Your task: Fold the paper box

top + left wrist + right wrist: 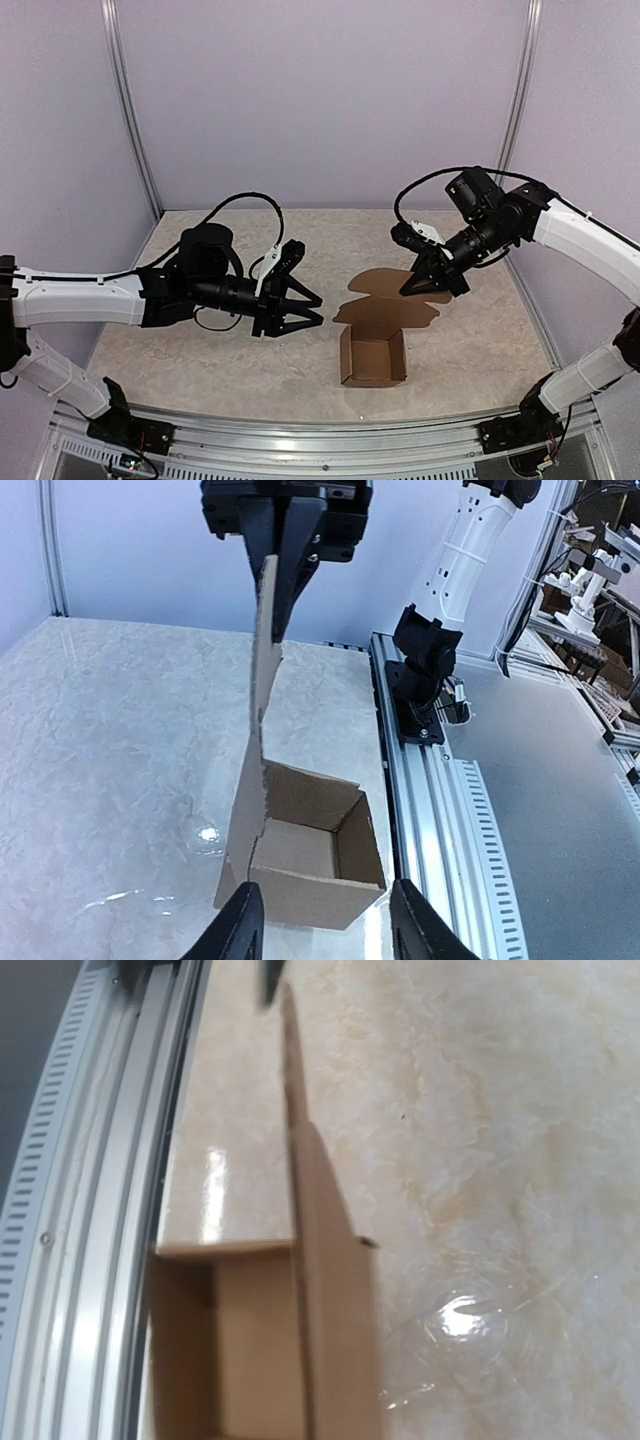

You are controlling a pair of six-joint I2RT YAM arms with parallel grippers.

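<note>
Desk (200, 360): pale marbled top, with a metal rail (330, 438) behind both tools along the base edge

Paper box (372, 358): brown card, hanging above the desk from the right tool with its mouth up, four walls raised, inside bare. It sits straight ahead of the left tool's tips and apart from them. The body lies below the right tool, toward the left tool.

Long axis: the whole piece runs from the box body through the lid flap (388, 300) up to the right tool. That line lies crosswise to the way the left tool points. The flap rises from the wall nearest the right tool and is lifted off the desk, not flat. From the left wrist it reads nearly upright and edge-on, with a stepped outline.

Right tool (420, 286): together, clamped on the flap's top edge. The left wrist view shows the card pinched between both fingers (300, 550).

Left tool (318, 311): fingers apart, nothing between them, clear of the box and aimed at its side wall. Its fingertips (238, 932) sit at the bottom of its own view, with the box beyond the gap.

Hard to read:
- The right wrist view is blurred. The flap is only a thin brown strip, and the box body is cut off at the lower edge.
- In that view one dark sliver of a finger (270, 982) shows at the top.
- In the overhead view the right tool covers part of the flap's rounded end.
- The box's underside is hidden
</note>
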